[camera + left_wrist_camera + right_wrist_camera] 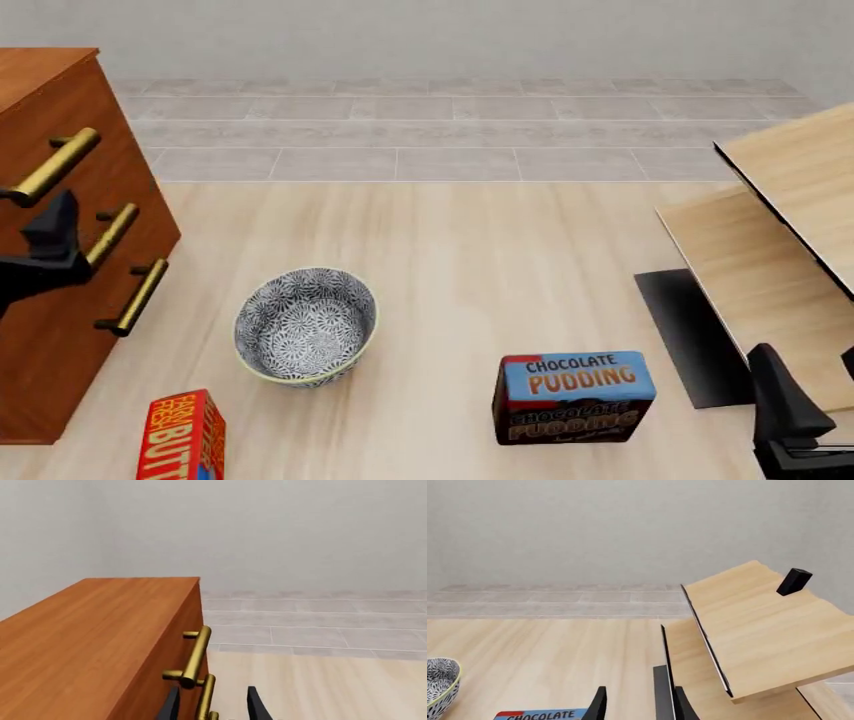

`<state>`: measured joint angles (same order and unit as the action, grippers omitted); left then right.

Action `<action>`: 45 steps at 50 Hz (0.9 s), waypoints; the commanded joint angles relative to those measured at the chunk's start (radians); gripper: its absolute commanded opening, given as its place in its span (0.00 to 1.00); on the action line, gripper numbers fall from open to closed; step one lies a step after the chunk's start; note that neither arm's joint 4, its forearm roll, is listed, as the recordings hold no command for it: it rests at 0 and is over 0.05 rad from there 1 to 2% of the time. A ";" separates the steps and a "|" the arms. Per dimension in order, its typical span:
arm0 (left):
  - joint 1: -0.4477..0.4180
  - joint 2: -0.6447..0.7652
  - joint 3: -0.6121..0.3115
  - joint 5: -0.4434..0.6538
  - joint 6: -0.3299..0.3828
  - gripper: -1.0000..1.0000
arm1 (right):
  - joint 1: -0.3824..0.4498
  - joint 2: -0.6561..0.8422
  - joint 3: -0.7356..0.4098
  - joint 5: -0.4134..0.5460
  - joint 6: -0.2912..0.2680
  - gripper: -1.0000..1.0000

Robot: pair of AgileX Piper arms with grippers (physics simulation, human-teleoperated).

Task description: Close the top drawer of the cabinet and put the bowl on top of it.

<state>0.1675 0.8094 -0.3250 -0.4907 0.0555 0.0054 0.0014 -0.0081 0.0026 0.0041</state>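
Observation:
The reddish-brown cabinet [54,330] stands at the left; its top [100,640] is bare. The top drawer [100,125] carries a brass bar handle [54,165] [195,656], and its front looks level with the drawers below. My left gripper [60,240] [213,707] is open in front of the cabinet, at the second handle [205,695], its fingers either side of the bar and not touching it. The blue-and-white bowl [307,325] [440,685] sits upright on the table right of the cabinet. My right gripper [811,395] [640,707] is open and holds nothing at the front right.
A chocolate pudding box [574,395] stands right of the bowl. A red box [180,440] lies at the front left. Pale wood furniture [787,200] with a dark panel [687,335] fills the right side, close to my right gripper.

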 commanded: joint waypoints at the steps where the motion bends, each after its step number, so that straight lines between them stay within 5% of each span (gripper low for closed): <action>1: -0.038 -0.129 0.006 0.125 0.015 1.00 | 0.004 0.000 0.001 -0.001 -0.003 1.00; 24: -0.147 -0.091 -0.107 0.354 0.020 1.00 | 0.007 0.000 0.002 -0.004 -0.006 1.00; 45: -0.223 0.059 -0.368 0.650 -0.003 1.00 | 0.008 0.000 0.002 -0.004 -0.007 1.00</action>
<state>-0.0314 0.7994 -0.5844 0.0357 0.0513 0.0124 0.0013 -0.0057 -0.0014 -0.0020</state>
